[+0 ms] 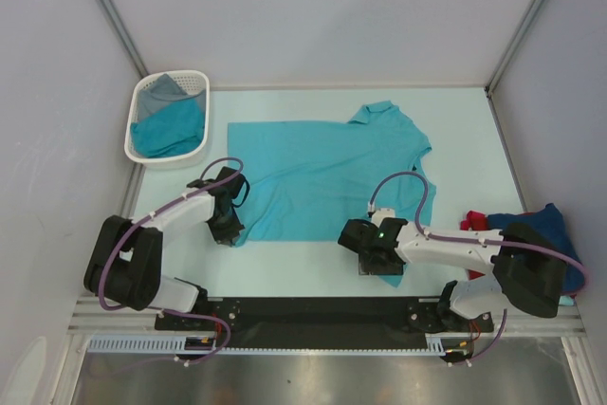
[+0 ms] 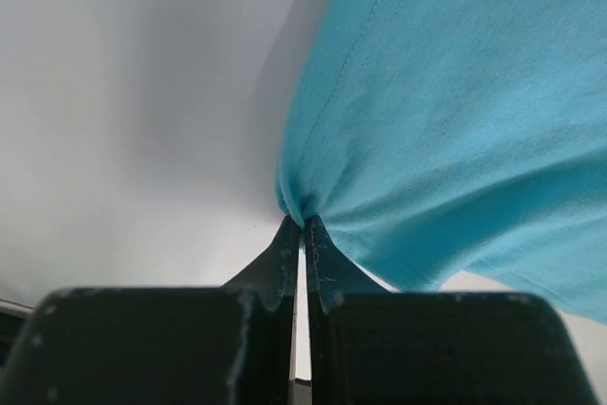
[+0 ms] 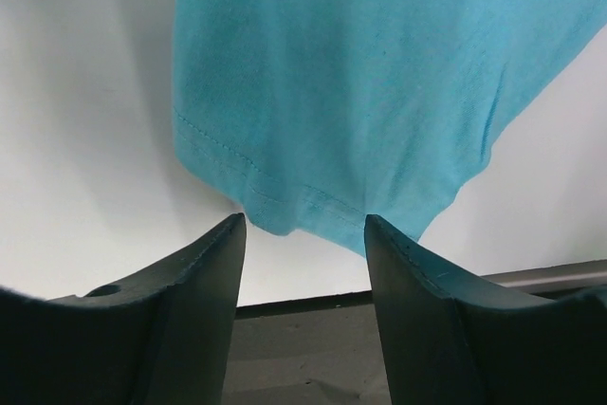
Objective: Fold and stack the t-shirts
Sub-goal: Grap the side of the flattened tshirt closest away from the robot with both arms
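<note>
The teal shirt (image 1: 322, 173) lies spread mostly flat across the middle of the table (image 1: 285, 258), its body reaching from the left half toward the right, with one sleeve pointing at the far edge and some cloth bunched along its right side. Its near-left corner is drawn up into a small puckered peak where the left tool (image 1: 230, 230) is clenched on it; in the left wrist view the two fingers meet on the hem with only a sliver between them, and the cloth fans out from that pinch to the right. The right tool (image 1: 368, 239) sits at the shirt's near-right corner, released, its fingers (image 3: 204, 272) spread wide apart; in the right wrist view the stitched hem corner hangs just in front of the fingertips, and whether it touches them cannot be told. Toward the right edge of the table, well apart from the teal shirt, a red shirt (image 1: 473, 223) and a navy shirt (image 1: 550, 225) lie crumpled together, partly hidden behind the right arm. At the far-left corner stands a white slotted basket (image 1: 196, 78) holding a rumpled teal cloth (image 1: 171, 130) with a grey cloth (image 1: 166, 87) at its far end.
</note>
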Controlling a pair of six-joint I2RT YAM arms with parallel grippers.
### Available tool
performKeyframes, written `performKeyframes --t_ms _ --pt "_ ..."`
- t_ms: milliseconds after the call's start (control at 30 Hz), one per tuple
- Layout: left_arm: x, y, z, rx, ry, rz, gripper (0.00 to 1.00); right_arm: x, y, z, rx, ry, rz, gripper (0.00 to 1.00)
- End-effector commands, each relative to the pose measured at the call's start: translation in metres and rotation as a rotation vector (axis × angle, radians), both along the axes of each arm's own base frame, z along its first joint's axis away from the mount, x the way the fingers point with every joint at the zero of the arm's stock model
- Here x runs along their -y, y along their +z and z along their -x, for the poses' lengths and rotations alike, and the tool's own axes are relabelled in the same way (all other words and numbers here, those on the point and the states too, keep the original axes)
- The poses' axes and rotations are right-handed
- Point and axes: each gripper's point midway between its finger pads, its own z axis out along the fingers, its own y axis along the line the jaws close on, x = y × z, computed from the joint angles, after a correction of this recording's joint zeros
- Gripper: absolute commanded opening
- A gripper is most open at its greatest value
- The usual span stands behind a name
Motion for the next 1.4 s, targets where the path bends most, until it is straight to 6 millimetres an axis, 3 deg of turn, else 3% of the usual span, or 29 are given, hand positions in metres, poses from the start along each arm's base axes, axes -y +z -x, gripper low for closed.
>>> performKeyframes --t_ms 0,267,400,467,633,867,1167,1367 --pt "0.004 -0.001 -0.006 0.007 -0.014 0.012 0.02 -0.001 -0.001 0.001 -0.008 0.008 0.008 0.54" --pt "0.004 -0.001 -0.007 0.005 -0.017 0.011 0.02 0.000 -0.002 -0.002 -0.008 0.000 0.017 0.42" --pt "0.003 0.000 -0.007 0.005 -0.015 0.009 0.02 0.001 -0.002 -0.003 -0.008 -0.004 0.019 0.23" --pt "0.003 0.000 -0.007 0.005 -0.015 0.009 0.02 0.001 -0.002 -0.003 -0.009 -0.002 0.023 0.18" --pt "0.003 0.000 -0.007 0.007 -0.017 0.009 0.01 0.001 0.000 -0.004 -0.006 -0.002 0.020 0.14" --pt "0.003 0.000 -0.006 0.005 -0.015 0.011 0.01 0.001 0.001 -0.003 -0.010 -0.001 0.021 0.00" --pt "0.004 0.001 -0.006 0.006 -0.021 0.011 0.00 0.002 0.007 -0.003 0.013 0.000 0.018 0.00" --pt "0.004 0.025 -0.017 0.076 -0.048 -0.037 0.00 -0.008 0.052 -0.025 0.164 0.000 -0.011 0.00"
